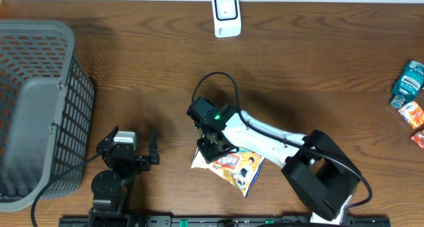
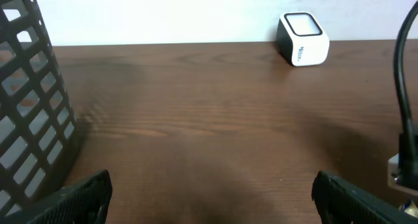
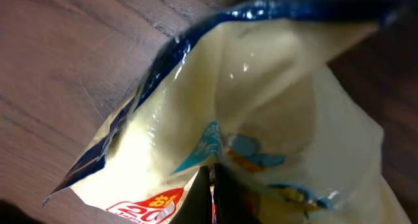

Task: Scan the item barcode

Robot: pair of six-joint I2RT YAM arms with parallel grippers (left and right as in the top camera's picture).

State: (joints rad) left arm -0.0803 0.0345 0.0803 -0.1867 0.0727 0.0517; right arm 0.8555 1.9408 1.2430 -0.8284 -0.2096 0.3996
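The item is a cream snack bag point(image 1: 235, 166) with a blue edge and red print, lying near the table's front edge. My right gripper point(image 1: 213, 146) sits over its left end, shut on a fold of the film; the wrist view shows the closed fingers point(image 3: 212, 198) pinching the snack bag point(image 3: 261, 106). The white barcode scanner point(image 1: 226, 14) stands at the back centre of the table, also visible as the scanner point(image 2: 302, 39) in the left wrist view. My left gripper point(image 1: 132, 151) rests at the front left, open, with its fingertips point(image 2: 88, 194) wide apart over bare wood.
A dark mesh basket point(image 1: 40, 108) stands at the left, and its wall point(image 2: 29, 100) is close beside my left gripper. A blue bottle point(image 1: 408, 83) and small orange packets point(image 1: 413, 114) lie at the right edge. A black cable point(image 1: 218, 81) loops above the right wrist.
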